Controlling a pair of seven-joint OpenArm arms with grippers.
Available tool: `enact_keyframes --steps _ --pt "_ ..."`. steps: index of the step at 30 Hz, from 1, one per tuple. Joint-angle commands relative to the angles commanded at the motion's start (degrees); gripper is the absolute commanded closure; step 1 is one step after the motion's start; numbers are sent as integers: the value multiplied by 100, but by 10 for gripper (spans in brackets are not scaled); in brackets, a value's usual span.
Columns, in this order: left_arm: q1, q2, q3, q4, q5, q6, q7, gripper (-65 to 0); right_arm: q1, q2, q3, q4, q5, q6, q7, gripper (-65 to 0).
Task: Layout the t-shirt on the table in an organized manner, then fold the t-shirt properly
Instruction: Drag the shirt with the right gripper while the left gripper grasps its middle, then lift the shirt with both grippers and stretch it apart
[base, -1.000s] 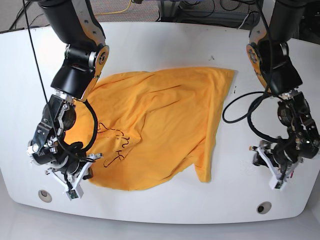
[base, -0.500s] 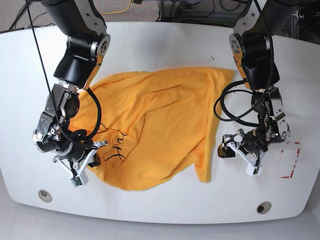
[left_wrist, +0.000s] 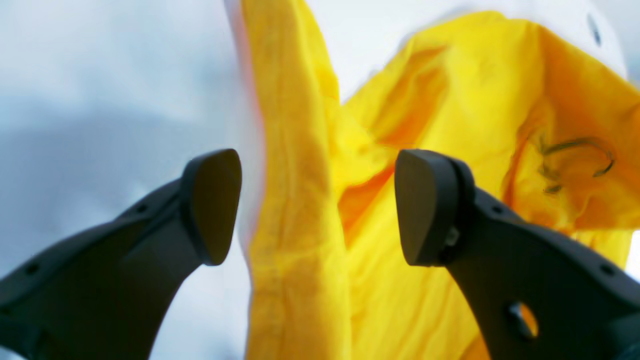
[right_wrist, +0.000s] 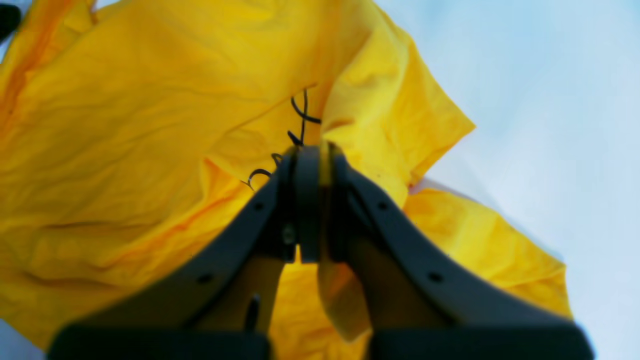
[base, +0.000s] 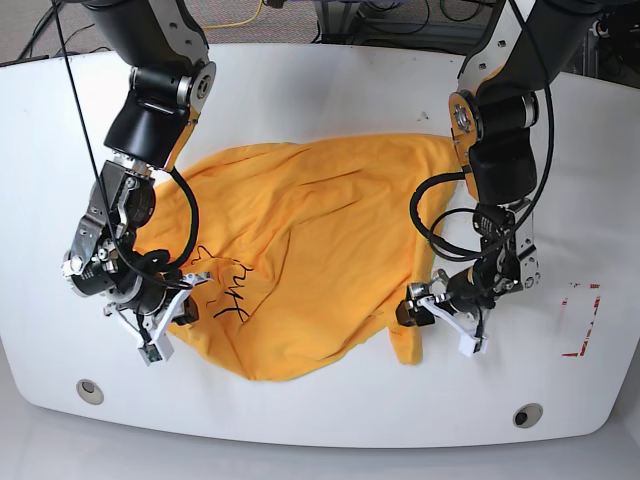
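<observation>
Right gripper (right_wrist: 312, 155): fingers pinched on the t-shirt (base: 320, 240).
Left gripper (left_wrist: 315, 205): fingers spread, astride its hem.
Worktop (base: 320, 90): white.

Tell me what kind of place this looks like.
Probably a robotics lab or test workstation. Two robot arms work over a glossy white table holding only a t-shirt, a red outline mark is on the tabletop, and loose cables run behind it.

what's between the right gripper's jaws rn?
A pinched fold of the t-shirt near its black lettering; the right gripper is shut on it. How many layers are caught is hidden by the jaws.
</observation>
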Motion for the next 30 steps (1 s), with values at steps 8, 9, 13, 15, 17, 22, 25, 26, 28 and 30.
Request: enact_keyframes --steps 8,9,13,15,17,22,25,26,28,30 --pt "-18 273 18 -527 44 571 -598 -446 -18 -9 0 0 0 0 26 -21" --pt "-18 281 18 -545 44 607 -624 -443 -18 -9 0 0 0 0 26 -21" --pt "-18 290 18 -545 44 607 -659 -321 -18 -9 0 0 0 0 26 -21" --pt "-18 290 18 -545 44 598 -668 -185 -18 -9 0 0 0 0 26 -21" --pt "-18 290 18 -545 35 598 -668 -44 -18 -9 0 0 0 0 26 -21" --pt "35 281 9 -237 9 598 -668 0 -18 -9 0 0 0 0 26 -21" --pt "220 255 -9 325 9 598 -607 0 -97 0 0 0 0 0 26 -21" --pt "290 255 0 466 9 598 -563 0 -105 9 0 0 0 0 26 -21" --pt "360 246 9 703 9 589 -413 0 -114 18 0 0 0 0 26 -21" --pt "404 202 -9 1064 9 571 -141 0 -132 26 0 132 0 0 26 -21"
